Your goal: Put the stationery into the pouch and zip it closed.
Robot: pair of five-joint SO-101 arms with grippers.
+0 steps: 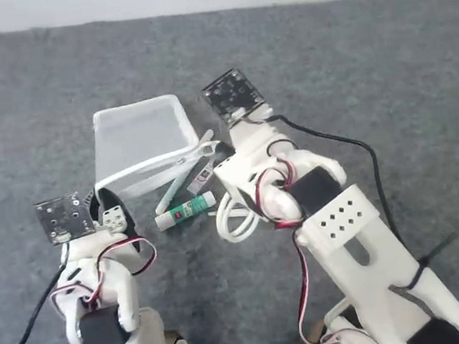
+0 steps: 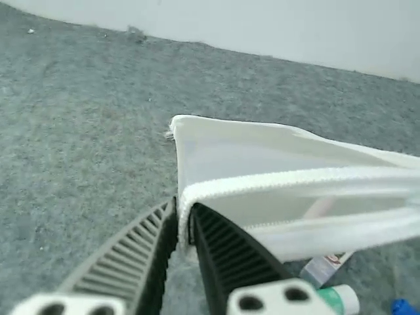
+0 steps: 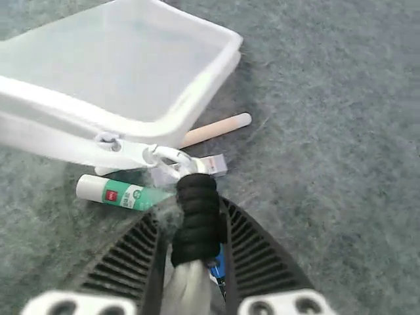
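High view: left jaws pinch pouch [image 1: 139, 136] rim, seven o'clock; right jaws grip black zipper pull. Likely unzipping; next, insert.

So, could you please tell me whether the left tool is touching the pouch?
Touching. The left wrist view shows the left tool pinching the pouch by its zipper edge, with no gap.
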